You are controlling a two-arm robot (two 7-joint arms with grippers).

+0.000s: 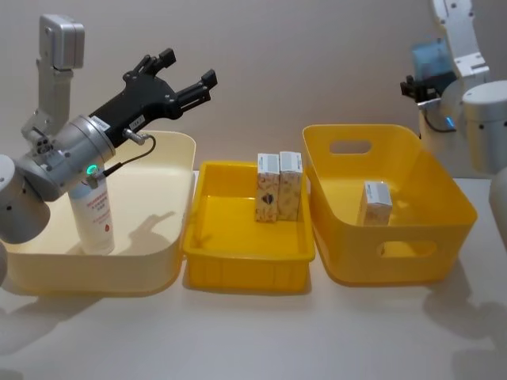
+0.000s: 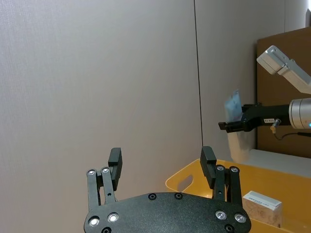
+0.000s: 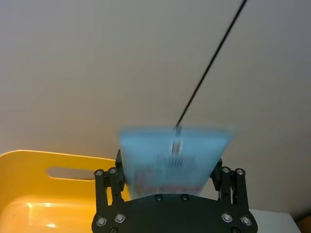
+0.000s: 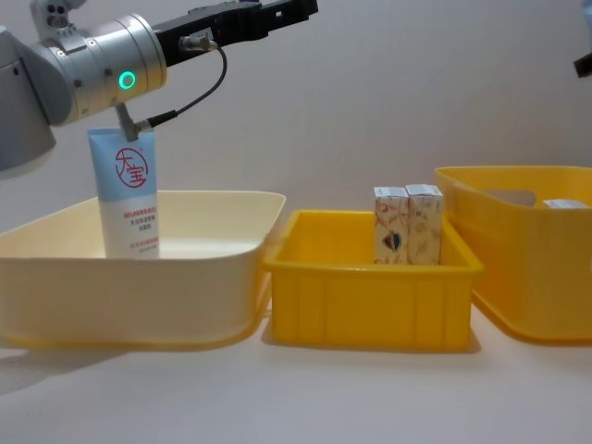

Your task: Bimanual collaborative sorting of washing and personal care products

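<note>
Pale counter (image 1: 253, 340): one tube (image 1: 93, 215) stands in the cream tub (image 1: 178, 146), three cartons (image 1: 267, 186) sit binned; my left gripper (image 1: 188, 67) gapes empty, right gripper (image 3: 170, 167) releases another tube (image 3: 175, 145), unplaced.

The standing tube (image 4: 129, 208) is pale blue-white with a red circle logo, the other tube (image 3: 184, 145) light blue, the tub (image 4: 139, 296) cream, cartons (image 1: 279, 188) cream with colourful print, tray (image 4: 370, 301) and basket (image 4: 536, 277) yellow, left claw (image 1: 188, 67) and right claw (image 3: 168, 163) black.

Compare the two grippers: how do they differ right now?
The left gripper is open and empty; the right gripper is opening to release a pale blue tube. The left is up by the cream tub, the right by the handled yellow tub. Both are well above the table.
</note>
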